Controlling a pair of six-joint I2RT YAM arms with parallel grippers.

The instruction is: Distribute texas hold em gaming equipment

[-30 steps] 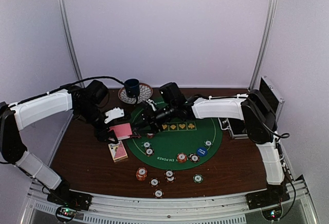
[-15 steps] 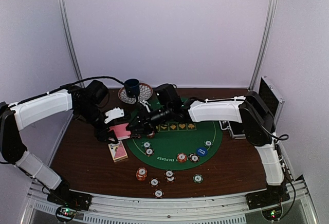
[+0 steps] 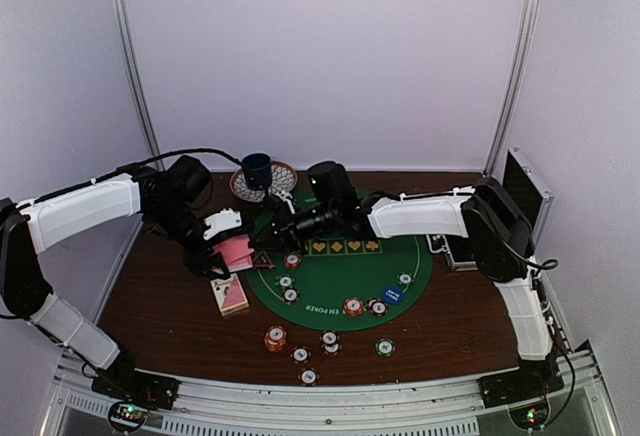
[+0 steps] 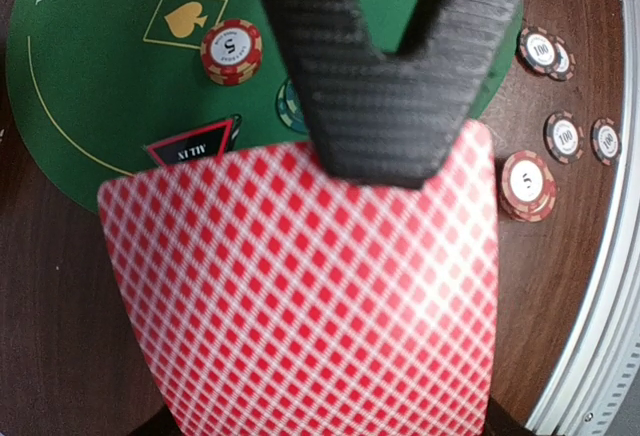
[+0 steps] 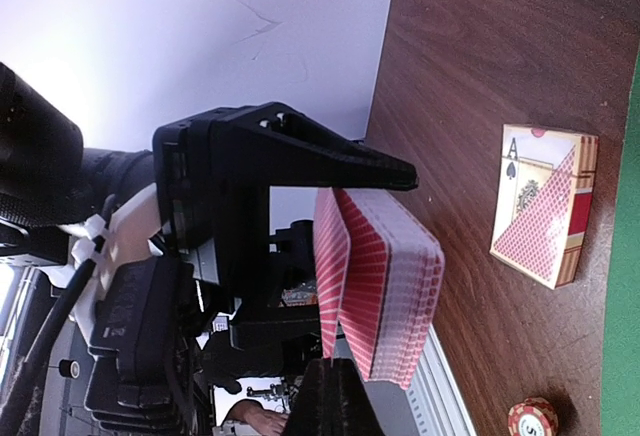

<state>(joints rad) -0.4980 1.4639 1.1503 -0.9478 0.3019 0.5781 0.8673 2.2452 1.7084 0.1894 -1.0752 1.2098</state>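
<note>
My left gripper (image 3: 222, 248) is shut on a deck of pink-backed playing cards (image 4: 300, 286), held above the table at the left edge of the green mat (image 3: 340, 274). My right gripper (image 5: 335, 384) is shut on the near edge of the top card (image 5: 330, 256), which is peeled a little away from the deck (image 5: 400, 286). Its black fingers (image 4: 385, 86) lie over the deck's top edge. A red chip (image 4: 231, 51) and a red-rimmed black triangle (image 4: 190, 144) lie on the mat just beyond. Several chips (image 3: 352, 306) and a blue button (image 3: 392, 295) are on the mat.
A card box (image 3: 230, 294) lies on the wood below the deck. More chips (image 3: 300, 354) sit near the front edge. A dark blue mug (image 3: 257, 169) on a patterned plate (image 3: 280, 184) stands at the back. A black case (image 3: 525, 194) is at the right.
The right gripper has reached left to the deck and its jaws have shut on the top card. The left arm and the deck have stayed in place.
</note>
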